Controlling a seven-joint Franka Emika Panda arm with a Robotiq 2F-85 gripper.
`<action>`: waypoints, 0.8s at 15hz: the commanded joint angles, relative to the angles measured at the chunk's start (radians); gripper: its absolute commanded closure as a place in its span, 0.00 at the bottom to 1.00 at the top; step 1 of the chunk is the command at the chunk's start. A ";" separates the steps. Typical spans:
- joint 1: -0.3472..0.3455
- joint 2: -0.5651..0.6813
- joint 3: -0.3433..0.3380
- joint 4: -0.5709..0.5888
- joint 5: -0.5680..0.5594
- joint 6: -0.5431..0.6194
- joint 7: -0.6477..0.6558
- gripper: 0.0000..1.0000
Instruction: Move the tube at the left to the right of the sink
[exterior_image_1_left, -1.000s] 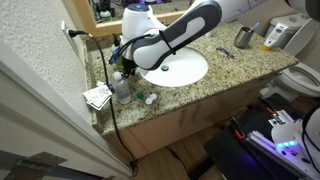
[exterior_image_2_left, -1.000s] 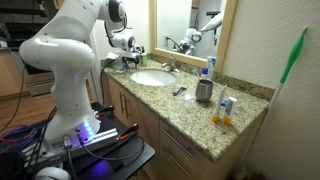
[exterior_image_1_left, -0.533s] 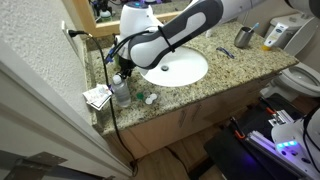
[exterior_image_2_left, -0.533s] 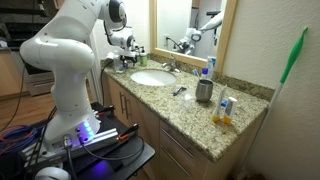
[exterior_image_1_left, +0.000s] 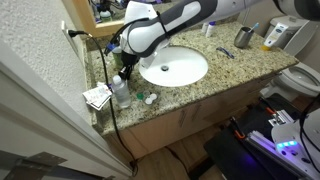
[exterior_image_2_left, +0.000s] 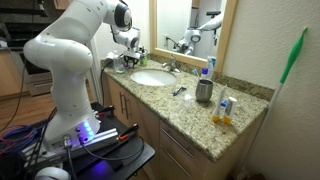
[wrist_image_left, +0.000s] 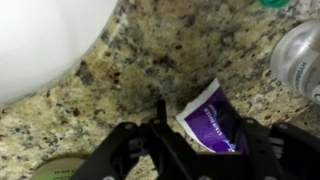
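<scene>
Bathroom vanity: speckled granite worktop (exterior_image_1_left: 245, 70), white sink (exterior_image_1_left: 175, 68). The gripper (exterior_image_1_left: 124, 70) hovers low over the clutter beside the sink. Its jaws are partly open and empty, sitting next to a purple sachet (wrist_image_left: 215, 115). The tube (exterior_image_1_left: 150, 98) lies near the sink's front rim, by the clear bottle (exterior_image_1_left: 122, 90), not gripped. I'd call this the grasping step. Next: finish closing the jaws, lift.

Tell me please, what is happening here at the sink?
A robot arm bends down over the granite counter beside the white sink. Its hand hangs low over the counter, close to a purple packet and a clear bottle. Nothing appears to be in the hand. It is partly open.
</scene>
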 joint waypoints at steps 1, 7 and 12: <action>-0.029 0.052 0.042 0.051 0.042 -0.043 -0.080 0.75; -0.015 0.095 0.032 0.121 0.060 -0.102 -0.067 1.00; -0.063 0.098 0.077 0.128 0.111 -0.153 -0.103 0.72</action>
